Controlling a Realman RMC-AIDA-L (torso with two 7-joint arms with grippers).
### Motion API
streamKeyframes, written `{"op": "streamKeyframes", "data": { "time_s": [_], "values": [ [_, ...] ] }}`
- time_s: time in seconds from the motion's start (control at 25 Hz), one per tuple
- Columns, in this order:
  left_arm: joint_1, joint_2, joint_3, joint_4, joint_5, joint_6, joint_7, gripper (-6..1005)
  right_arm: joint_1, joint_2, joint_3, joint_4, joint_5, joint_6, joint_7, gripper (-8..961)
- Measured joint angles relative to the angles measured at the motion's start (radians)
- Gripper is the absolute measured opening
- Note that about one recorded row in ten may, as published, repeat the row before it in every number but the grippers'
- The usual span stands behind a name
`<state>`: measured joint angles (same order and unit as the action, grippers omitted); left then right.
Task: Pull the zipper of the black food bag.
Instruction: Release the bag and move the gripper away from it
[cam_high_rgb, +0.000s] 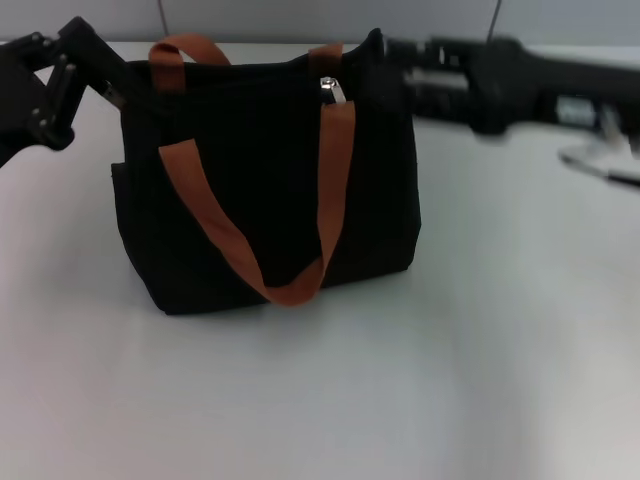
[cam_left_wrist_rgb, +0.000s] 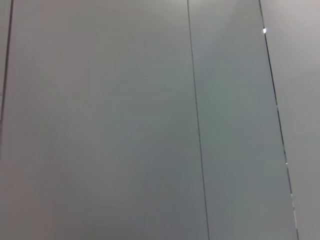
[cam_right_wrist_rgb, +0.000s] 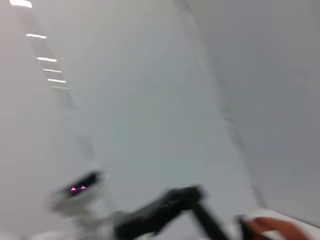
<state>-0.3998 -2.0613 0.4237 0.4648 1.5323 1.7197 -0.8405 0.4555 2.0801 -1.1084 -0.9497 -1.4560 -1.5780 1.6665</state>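
The black food bag (cam_high_rgb: 265, 190) stands upright in the middle of the white table (cam_high_rgb: 400, 380), with its two orange-brown handles (cam_high_rgb: 335, 170) hanging over the front and back. The silver zipper pull (cam_high_rgb: 331, 90) lies on the top edge, right of centre, beside the front handle. My left gripper (cam_high_rgb: 108, 88) is at the bag's upper left corner, touching or very near the fabric. My right gripper (cam_high_rgb: 400, 62) is blurred at the bag's upper right corner, to the right of the zipper pull. The right wrist view shows a bit of orange strap (cam_right_wrist_rgb: 280, 227). The left wrist view shows only wall panels.
A white and grey part of my right arm shows at the far right. A panelled wall (cam_high_rgb: 330, 18) stands behind the table. Bare tabletop stretches in front of the bag.
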Motion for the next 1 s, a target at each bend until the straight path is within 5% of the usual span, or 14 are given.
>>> {"op": "streamKeyframes", "data": {
  "time_s": [0.2, 0.36, 0.52, 0.88, 1.0],
  "values": [
    [0.012, 0.0, 0.007, -0.005, 0.007, -0.003, 0.0, 24, -0.004, -0.015, 0.065, 0.236, -0.028, -0.192, -0.349, 543],
    [0.012, 0.0, 0.031, -0.011, 0.012, -0.009, -0.004, 24, -0.004, -0.025, 0.066, 0.35, -0.104, -0.186, -0.489, 700],
    [0.015, -0.001, 0.044, -0.011, 0.014, -0.025, -0.035, 24, -0.004, -0.012, 0.067, 0.441, -0.178, -0.126, -0.608, 810],
    [0.037, 0.005, 0.052, -0.007, 0.023, -0.033, -0.104, 24, -0.01, -0.001, 0.057, 0.486, -0.186, -0.114, -0.683, 810],
    [0.047, 0.03, 0.069, 0.013, 0.046, -0.03, -0.166, 227, -0.013, -0.001, 0.056, 0.491, -0.187, -0.117, -0.684, 810]
  ]
}}
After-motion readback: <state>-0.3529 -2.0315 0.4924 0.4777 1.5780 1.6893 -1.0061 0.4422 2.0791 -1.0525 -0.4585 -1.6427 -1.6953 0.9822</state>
